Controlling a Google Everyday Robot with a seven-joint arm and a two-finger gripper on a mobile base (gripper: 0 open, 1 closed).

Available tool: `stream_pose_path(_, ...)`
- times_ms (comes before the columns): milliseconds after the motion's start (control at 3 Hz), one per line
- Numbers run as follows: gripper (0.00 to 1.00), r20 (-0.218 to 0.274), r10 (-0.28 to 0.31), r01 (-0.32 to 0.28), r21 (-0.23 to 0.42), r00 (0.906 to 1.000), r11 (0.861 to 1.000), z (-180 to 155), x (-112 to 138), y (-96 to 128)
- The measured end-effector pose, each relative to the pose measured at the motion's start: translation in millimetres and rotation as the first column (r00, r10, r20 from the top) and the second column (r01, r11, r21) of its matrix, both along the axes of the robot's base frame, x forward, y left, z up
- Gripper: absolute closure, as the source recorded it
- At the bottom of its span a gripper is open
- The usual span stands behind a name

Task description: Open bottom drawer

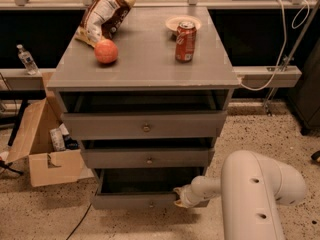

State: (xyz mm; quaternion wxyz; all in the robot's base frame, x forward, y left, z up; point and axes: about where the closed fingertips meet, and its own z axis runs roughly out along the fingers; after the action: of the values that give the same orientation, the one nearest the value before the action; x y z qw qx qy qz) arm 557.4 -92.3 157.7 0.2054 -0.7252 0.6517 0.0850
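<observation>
hand (pixel 179 196) lower centre, against bottom drawer (pixel 131 201) front | its right end hidden behind arm (pixel 252 191) | arm cut off by frame's bottom edge

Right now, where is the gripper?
In the camera view, the gripper sits low, at the right end of the bottom drawer, beneath the middle drawer.
</observation>
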Motion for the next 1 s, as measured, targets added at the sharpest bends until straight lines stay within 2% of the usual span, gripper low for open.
stream_pose_path(333,0.97,0.000,0.000,0.000,0.000,1.0000,1.000,3.1,-0.5,0.1)
stream_pose_path(1000,1.00,0.002,0.010,-0.010,0.007,0.9999,1.000,3.2,-8.6,1.7)
